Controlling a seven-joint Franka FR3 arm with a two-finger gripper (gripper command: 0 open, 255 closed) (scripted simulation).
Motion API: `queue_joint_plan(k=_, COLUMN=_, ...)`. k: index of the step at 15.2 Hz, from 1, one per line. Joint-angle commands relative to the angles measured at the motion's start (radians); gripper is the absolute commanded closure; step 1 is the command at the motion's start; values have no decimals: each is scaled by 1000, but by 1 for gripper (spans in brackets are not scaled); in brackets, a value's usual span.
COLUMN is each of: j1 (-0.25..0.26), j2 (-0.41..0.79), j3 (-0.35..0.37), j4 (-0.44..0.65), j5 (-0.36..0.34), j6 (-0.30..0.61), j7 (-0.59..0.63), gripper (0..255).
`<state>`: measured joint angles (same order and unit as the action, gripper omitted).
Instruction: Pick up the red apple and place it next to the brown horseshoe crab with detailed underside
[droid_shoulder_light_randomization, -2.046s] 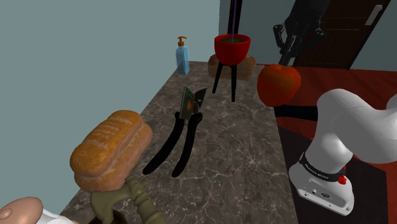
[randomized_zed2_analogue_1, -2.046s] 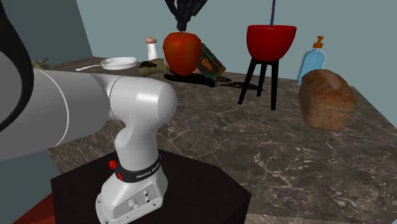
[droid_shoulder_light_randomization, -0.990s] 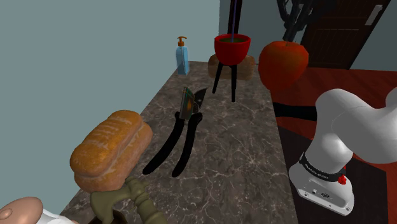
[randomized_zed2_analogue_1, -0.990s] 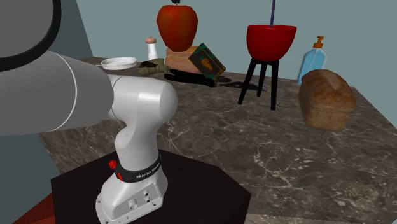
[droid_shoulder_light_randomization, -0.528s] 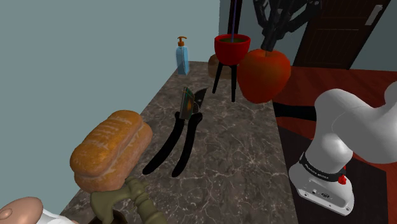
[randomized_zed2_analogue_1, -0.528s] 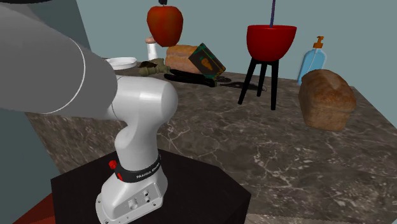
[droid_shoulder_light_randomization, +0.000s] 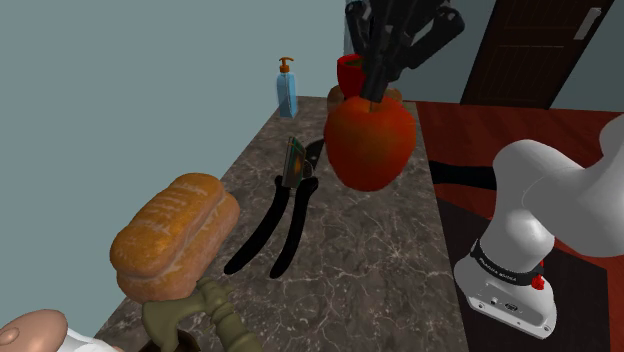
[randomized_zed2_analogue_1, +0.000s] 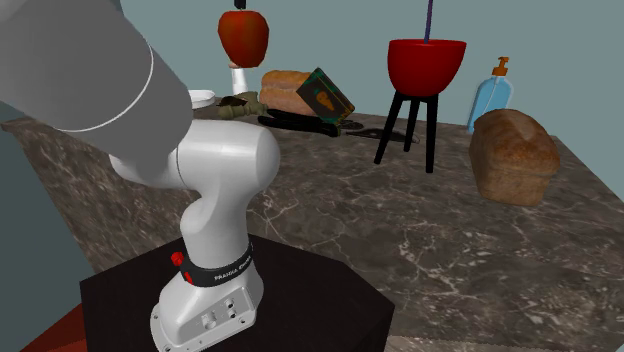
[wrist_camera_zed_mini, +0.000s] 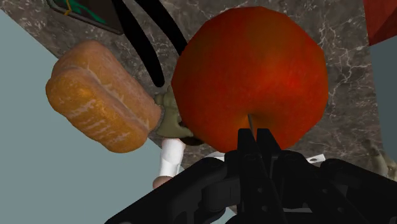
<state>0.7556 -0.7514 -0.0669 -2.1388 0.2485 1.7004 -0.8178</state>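
My gripper is shut on the stem of the red apple, which hangs in the air over the dark marble counter. In the second exterior view the apple hangs high above the far end of the counter, with the gripper at the top edge. In the wrist view the fingers meet on the stem, and the apple hangs beyond them. The olive-brown horseshoe crab lies at the counter's near end beside a bread loaf. It is to the left of the apple in the wrist view.
Black-handled pruning shears lie mid-counter. A red bowl on a black tripod, a blue soap dispenser and a second loaf stand at the other end. A white pan and a shaker sit near the crab.
The arm has carried the apple from beside the counter to over it, moving to the shoulder view's left and nearer that camera. The counter objects have not moved.
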Motion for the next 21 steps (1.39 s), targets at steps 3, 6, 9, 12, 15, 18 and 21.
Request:
queue_joint_plan(k=3, j1=17, j2=109, j3=55, j4=65, j5=22, j6=59, j7=49, gripper=255)
queue_joint_plan(k=6, j1=27, j2=200, j3=95, j4=128, j5=30, j6=99, j7=86, gripper=255)
queue_joint_plan(k=9, j1=34, j2=259, j3=121, j4=159, j5=33, j6=134, j7=109, gripper=255)
queue_joint_plan(k=12, j1=34, j2=246, j3=123, j4=108, j5=36, j6=172, j7=100, gripper=255)
queue_joint_plan(k=15, j1=35, j2=235, j3=125, j4=58, j5=41, j6=210, j7=91, gripper=255)
queue_joint_plan(k=18, j1=36, j2=226, j3=126, j4=10, j5=45, j6=247, j7=81, gripper=255)
queue_joint_plan(k=21, j1=37, j2=218, j3=128, j4=-36, j5=51, j6=285, j7=72, gripper=255)
